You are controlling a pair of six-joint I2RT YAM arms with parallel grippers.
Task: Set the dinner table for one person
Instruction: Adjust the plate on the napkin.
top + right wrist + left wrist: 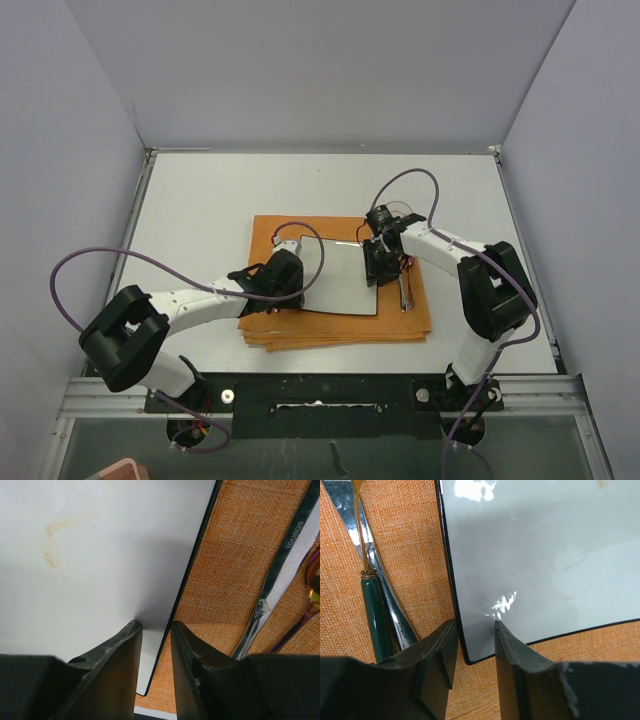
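The dinner table (200, 200) is a large white top. An orange folded cloth (340, 328) lies at its middle with a square white plate (340, 278) with a black rim on it. My left gripper (297, 288) is at the plate's near left corner. In the left wrist view its jaws (475, 630) stand narrowly apart astride the plate's (545, 555) rim. My right gripper (376, 268) is at the plate's right edge. In the right wrist view its jaws (156, 617) stand apart astride the plate's (100, 545) black edge.
Left of the plate, a green-handled utensil (374, 620) and a silver one (395, 615) lie on the cloth (410, 540). Right of the plate lie a silver utensil (280, 565) and an iridescent one (312, 580); cutlery also shows in the top view (405, 290). Grey walls enclose the table.
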